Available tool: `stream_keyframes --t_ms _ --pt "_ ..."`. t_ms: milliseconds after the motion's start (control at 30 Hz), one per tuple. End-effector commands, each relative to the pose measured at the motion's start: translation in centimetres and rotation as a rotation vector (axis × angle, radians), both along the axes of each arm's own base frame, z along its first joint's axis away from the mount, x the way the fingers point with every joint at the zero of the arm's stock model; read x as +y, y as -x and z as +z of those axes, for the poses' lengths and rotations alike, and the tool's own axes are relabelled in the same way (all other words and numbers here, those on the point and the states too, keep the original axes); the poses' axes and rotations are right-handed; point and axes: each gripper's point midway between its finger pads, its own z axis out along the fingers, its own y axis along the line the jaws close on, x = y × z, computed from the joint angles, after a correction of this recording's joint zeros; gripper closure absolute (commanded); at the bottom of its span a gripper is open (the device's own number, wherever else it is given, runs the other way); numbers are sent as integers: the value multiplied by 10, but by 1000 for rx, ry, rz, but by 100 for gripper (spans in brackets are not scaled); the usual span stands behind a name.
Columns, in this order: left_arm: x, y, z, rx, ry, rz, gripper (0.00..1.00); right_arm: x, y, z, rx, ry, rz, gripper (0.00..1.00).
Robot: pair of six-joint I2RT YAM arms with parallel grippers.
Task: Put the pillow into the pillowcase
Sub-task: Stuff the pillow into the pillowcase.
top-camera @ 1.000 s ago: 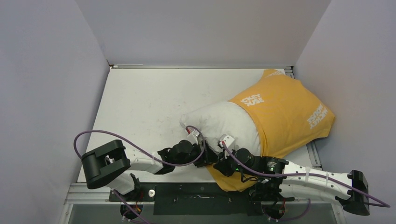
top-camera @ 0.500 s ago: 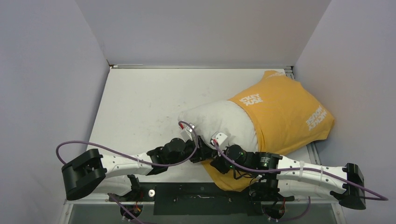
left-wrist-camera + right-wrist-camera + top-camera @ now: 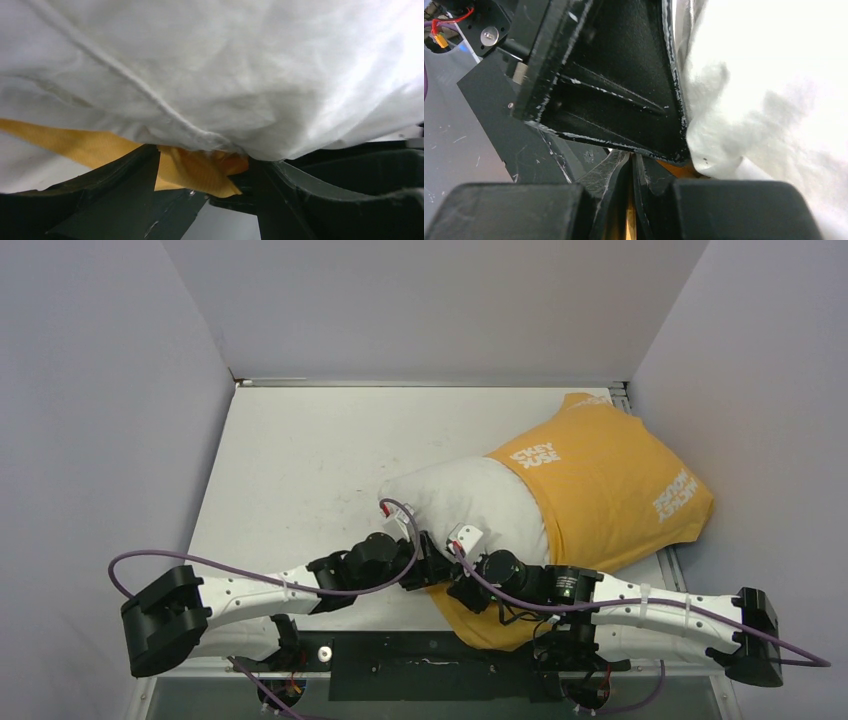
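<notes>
Left pincer (image 3: 205, 162) gapes beneath the crinkly, seamed white pillow (image 3: 225, 75), while only its own wrist view shows the right pincer (image 3: 630, 162) pinched on a sliver of thin orange pillowcase (image 3: 610, 480).

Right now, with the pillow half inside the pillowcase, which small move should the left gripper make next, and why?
Probably close the left gripper on the orange pillowcase edge lying between its open jaws. The right gripper pinches the same edge, and about half the pillow is uncovered, so two grips could pull the case over it.
</notes>
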Motion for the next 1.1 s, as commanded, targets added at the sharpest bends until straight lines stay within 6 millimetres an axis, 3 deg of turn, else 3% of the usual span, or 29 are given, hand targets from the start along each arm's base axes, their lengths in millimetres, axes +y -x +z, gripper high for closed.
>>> stream_keyframes --t_ms 0,67,167,467,500,533,600,633,667,733,800,900,967,1067 --pt "7 42 -9 51 -138 -196 35 39 -27 98 -156 -307 -48 94" --pt "22 39 -20 49 -244 -169 35 39 -28 101 -162 -315 -54 94" --pt "27 38 -15 40 -256 -175 34 41 -29 104 -168 -317 -52 94" --pt "-33 58 16 74 57 -311 34 49 -28 111 -167 -353 -36 94" --pt "-39 59 19 79 82 -317 37 49 -28 113 -168 -358 -36 94" --pt "-42 58 20 82 104 -317 48 49 -28 114 -169 -358 -36 94" --pt "-44 54 21 86 139 -292 80 49 -28 117 -171 -354 -37 93" --pt "-42 50 21 84 144 -271 95 47 -29 119 -173 -352 -42 89" --pt "-40 47 20 81 144 -253 100 44 -30 122 -176 -347 -53 79" --pt "-31 42 19 70 139 -209 100 37 -32 136 -193 -354 -76 54" --pt "-21 36 14 55 109 -159 100 27 -35 155 -221 -361 -98 36" --pt "-6 29 10 35 57 -96 100 23 -40 193 -285 -386 -102 23" --pt "3 24 4 28 20 -54 100 29 -44 207 -316 -383 -93 24" --pt "17 16 -4 21 -23 11 100 48 -56 209 -326 -340 -103 51"
